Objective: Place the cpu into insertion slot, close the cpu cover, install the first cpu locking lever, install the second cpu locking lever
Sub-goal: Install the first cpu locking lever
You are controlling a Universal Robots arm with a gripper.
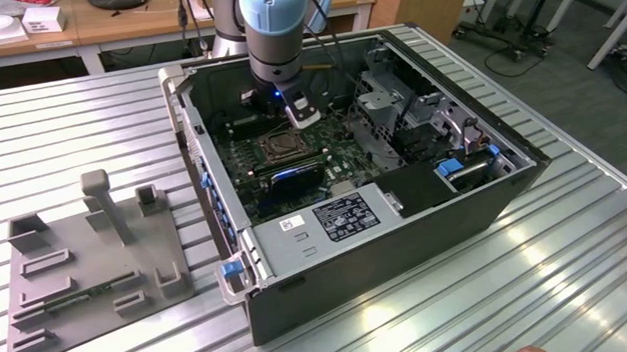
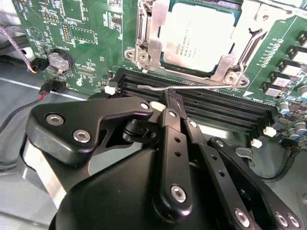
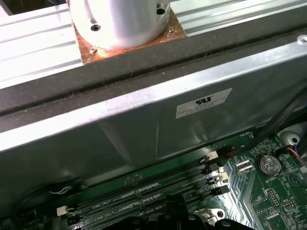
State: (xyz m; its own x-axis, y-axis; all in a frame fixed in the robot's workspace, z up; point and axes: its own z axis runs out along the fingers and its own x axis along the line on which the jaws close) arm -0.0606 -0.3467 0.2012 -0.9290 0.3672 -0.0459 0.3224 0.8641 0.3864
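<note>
My gripper [image 2: 171, 101] is shut on nothing, just beside the thin wire locking lever [image 2: 192, 86] — the cpu [image 2: 199, 36] sits in its insertion slot [image 2: 144, 48] under the cpu cover [image 2: 154, 44], at twelve o'clock from my fingertips.

The cpu [image 2: 197, 36] carries faint grey print on its metal top. A white sticker [image 3: 203, 103] sits on the case wall, and a dark label [image 1: 345, 217] on the case's inner cover; their wording is too small to read.
</note>
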